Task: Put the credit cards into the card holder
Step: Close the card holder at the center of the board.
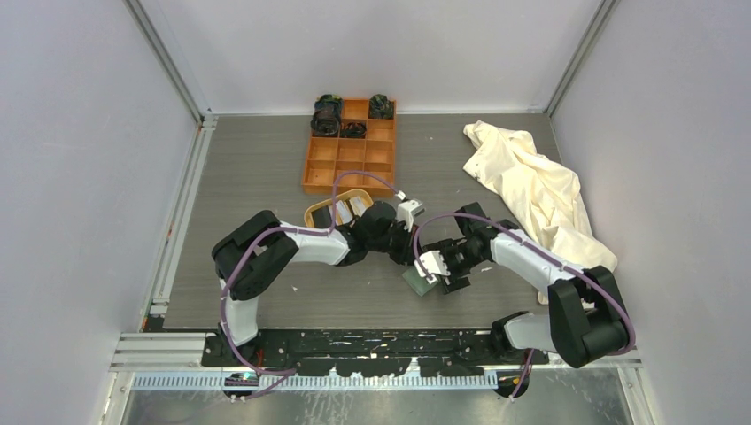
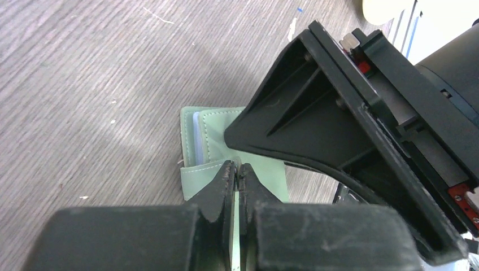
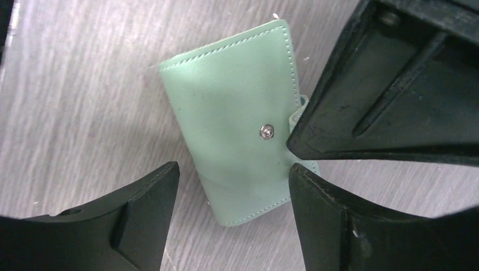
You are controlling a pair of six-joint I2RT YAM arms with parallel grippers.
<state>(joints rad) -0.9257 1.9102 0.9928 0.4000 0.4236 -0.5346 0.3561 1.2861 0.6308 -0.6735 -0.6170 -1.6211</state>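
While the left gripper (image 2: 237, 172) pinches an edge of the soft sage-green folding card holder (image 3: 231, 107), the right gripper (image 3: 231, 178) hangs wide open, empty, above it. Probably light and floppy; grip the stitched rim.

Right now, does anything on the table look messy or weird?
Yes. A cream cloth lies crumpled in a heap at the far right of the table, which is odd for a card job. The card holder looks undamaged.
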